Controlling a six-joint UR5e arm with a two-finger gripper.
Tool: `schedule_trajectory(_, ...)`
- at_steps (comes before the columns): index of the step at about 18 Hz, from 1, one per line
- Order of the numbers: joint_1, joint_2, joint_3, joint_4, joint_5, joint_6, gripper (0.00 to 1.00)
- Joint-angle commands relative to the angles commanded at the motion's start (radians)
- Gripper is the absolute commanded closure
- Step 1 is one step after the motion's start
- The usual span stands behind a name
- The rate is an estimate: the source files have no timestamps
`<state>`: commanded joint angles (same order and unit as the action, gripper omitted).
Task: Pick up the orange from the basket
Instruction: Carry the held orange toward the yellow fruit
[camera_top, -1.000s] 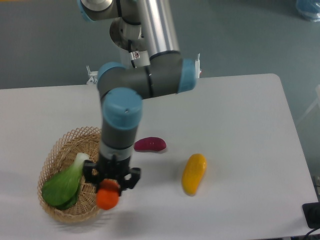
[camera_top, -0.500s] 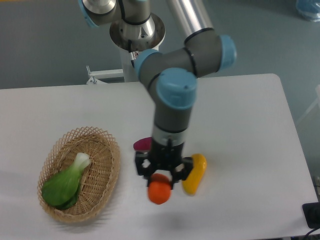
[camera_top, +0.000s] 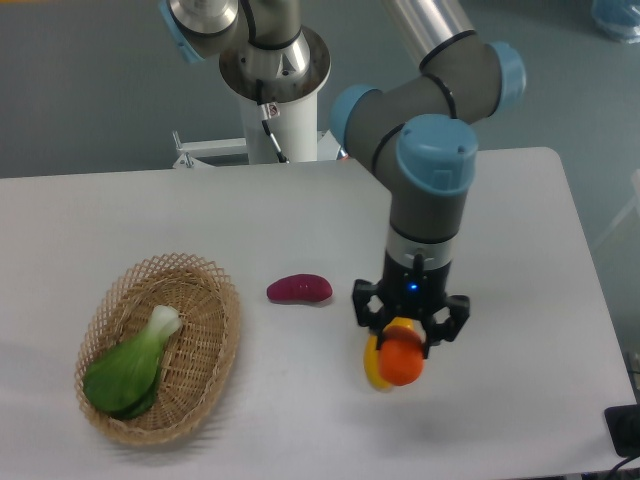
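Carried rightward across the table (camera_top: 520, 230) over the last second, the orange (camera_top: 402, 363) now hangs well clear of the basket (camera_top: 215, 300), gripped in the claw (camera_top: 408, 345), whose two fingers close on its upper sides. It sits in front of the yellow oblong fruit (camera_top: 371, 367) from this camera (whether it is above that fruit or merely hiding it, I cannot tell), so only a sliver of yellow shows at its left. The arm's wrist points straight down, which keeps the grip square over the round, glossy fruit and makes a slip less likely. Back in the basket only the green bok choy (camera_top: 128, 368) remains, lying lengthwise on the weave. A purple-red vegetable (camera_top: 299, 289) rests on the table between basket and claw. Judging by this, the pick itself looks done.
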<state>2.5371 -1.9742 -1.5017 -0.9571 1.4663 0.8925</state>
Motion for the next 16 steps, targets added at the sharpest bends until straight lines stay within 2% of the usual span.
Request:
schedule_trajectory(2,0.003,-0.002,-0.002,-0.037,0.029,0.064,0.46)
schedule_trajectory(8,0.015,-0.012,0.004,-0.049,0.072,0.226,0.46)
schedule_trajectory(16,0.025,-0.031,0.011,-0.043,0.103,0.250,0.46)
